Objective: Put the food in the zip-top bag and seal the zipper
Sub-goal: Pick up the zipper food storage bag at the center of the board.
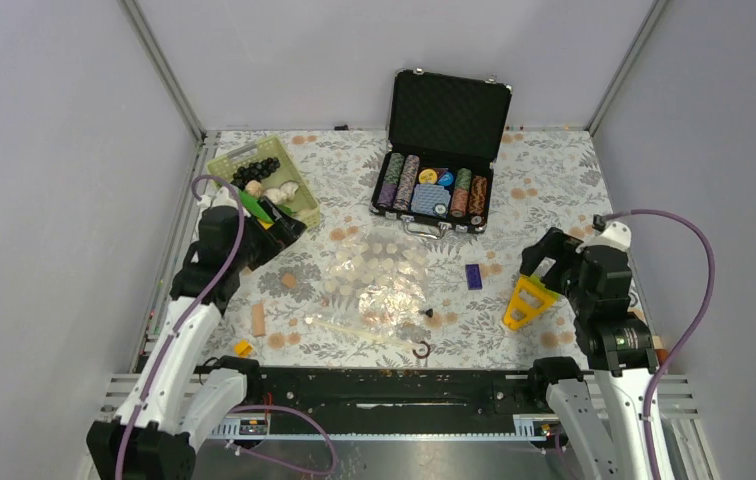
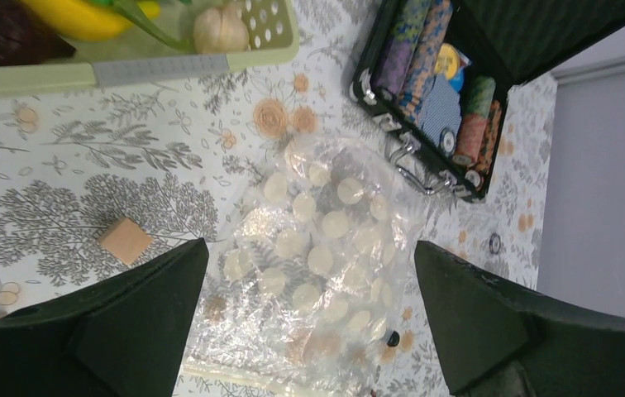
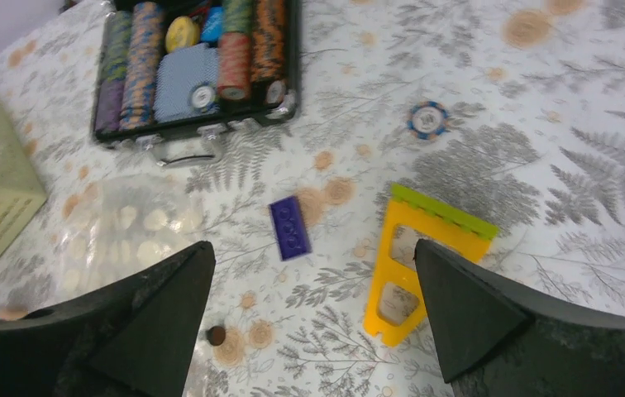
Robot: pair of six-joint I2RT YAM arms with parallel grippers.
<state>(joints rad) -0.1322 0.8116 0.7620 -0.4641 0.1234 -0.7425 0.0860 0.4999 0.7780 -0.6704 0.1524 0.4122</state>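
Clear bag (image 1: pixel 379 285) lies flat mid-tabletop with no food in it. The food (image 1: pixel 256 174) sits in the basket (image 1: pixel 216 160), far left. Left pincer (image 2: pixel 309 252) and right pincer (image 3: pixel 315 248) gape wide, holding nothing. Filling and sealing both remain.

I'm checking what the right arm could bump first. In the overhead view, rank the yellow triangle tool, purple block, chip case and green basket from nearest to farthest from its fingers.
1. Yellow triangle tool: right side, almost under them.
2. Purple block: a little to their left.
3. Chip case: farther back, centre.
4. Green basket: far left, beside the left arm.
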